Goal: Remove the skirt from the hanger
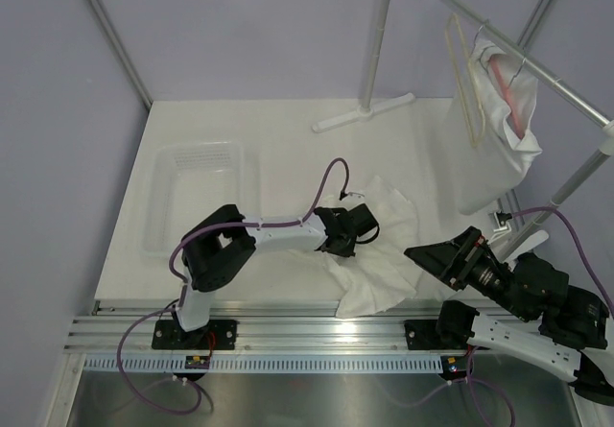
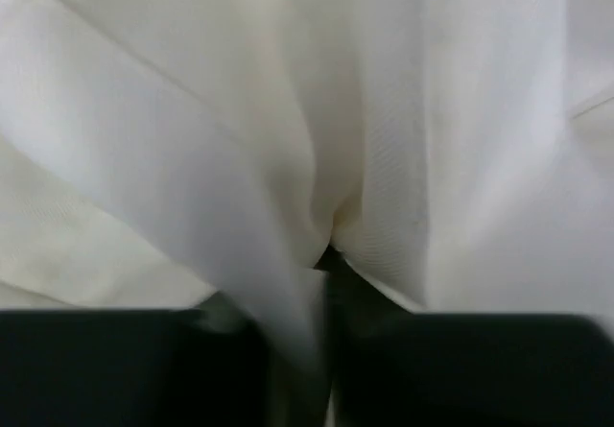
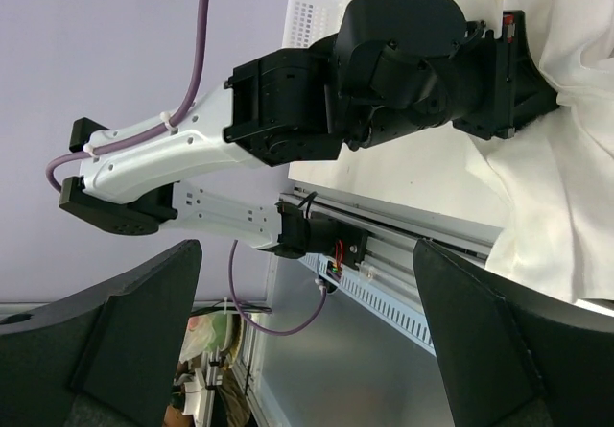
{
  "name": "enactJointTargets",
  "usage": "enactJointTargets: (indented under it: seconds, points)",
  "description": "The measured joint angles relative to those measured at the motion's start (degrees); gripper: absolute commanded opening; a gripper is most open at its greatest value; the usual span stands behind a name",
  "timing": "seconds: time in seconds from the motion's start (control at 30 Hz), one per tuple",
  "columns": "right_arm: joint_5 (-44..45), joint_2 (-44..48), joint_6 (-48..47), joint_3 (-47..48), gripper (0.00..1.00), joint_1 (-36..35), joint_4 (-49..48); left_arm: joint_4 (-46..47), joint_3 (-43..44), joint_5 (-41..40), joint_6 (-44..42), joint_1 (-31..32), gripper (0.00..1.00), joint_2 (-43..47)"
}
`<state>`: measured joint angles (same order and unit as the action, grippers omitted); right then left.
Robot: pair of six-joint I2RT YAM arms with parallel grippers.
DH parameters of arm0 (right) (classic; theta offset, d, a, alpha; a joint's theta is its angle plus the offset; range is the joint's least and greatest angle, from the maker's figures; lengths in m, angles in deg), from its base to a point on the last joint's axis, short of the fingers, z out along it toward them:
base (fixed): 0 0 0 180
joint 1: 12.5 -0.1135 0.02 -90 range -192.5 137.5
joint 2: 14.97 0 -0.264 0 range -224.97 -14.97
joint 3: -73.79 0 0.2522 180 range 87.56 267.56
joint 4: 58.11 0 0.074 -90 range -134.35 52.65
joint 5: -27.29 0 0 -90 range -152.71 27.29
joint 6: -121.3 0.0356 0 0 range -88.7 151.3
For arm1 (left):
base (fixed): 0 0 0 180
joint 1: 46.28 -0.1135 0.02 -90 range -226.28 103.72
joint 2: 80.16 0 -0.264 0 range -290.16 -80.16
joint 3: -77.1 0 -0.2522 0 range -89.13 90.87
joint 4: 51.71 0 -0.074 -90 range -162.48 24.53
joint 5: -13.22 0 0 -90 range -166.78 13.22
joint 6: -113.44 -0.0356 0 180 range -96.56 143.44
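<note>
Left gripper [image 1: 365,227] I see pinched narrow on a fold of white skirt [image 1: 384,264], middle of table [image 1: 288,149], my right gripper [image 1: 414,252] spread wide, holding nothing, near right.

Overhead rear view, wrist views nearer, white cloth [image 1: 384,254] in all 3

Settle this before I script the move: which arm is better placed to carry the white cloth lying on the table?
Left. The left gripper sits on the white cloth, fingers pinching a fold in the wrist view. The right gripper hangs open beside the cloth, holding nothing.
</note>
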<state>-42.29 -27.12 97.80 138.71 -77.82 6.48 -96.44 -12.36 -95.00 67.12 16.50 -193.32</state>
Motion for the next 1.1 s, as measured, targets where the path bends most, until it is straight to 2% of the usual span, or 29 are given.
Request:
enactJointTargets:
  seconds: [0.2,0.37,0.57,0.67,0.87,1.1]
  points:
    - [0.0,1.7,0.1,-0.2,1.00,0.0,0.1,0.5,-0.5,-1.8,0.0,-0.8,0.00,1.1]
    - [0.5,3.8,0.4,-0.2,0.99,0.0,0.1,-8.5,2.4,-6.4,-5.4,-5.0,0.00,7.9]
    - [1.2,4.0,0.5,-0.3,0.99,0.0,0.1,-15.0,18.5,-12.1,-14.1,-15.7,0.00,22.6]
    - [1.4,3.4,0.4,-0.3,0.99,0.0,0.0,-16.7,23.3,-14.7,-17.4,-22.1,0.00,31.8]
    - [1.4,0.3,0.2,-0.9,1.00,0.0,-1.6,-20.9,23.8,-16.6,-23.2,-31.8,0.00,45.4]
    - [1.3,-2.0,0.0,-2.6,1.00,0.0,-3.8,-23.5,21.7,-12.9,-27.3,-43.6,0.00,49.0]
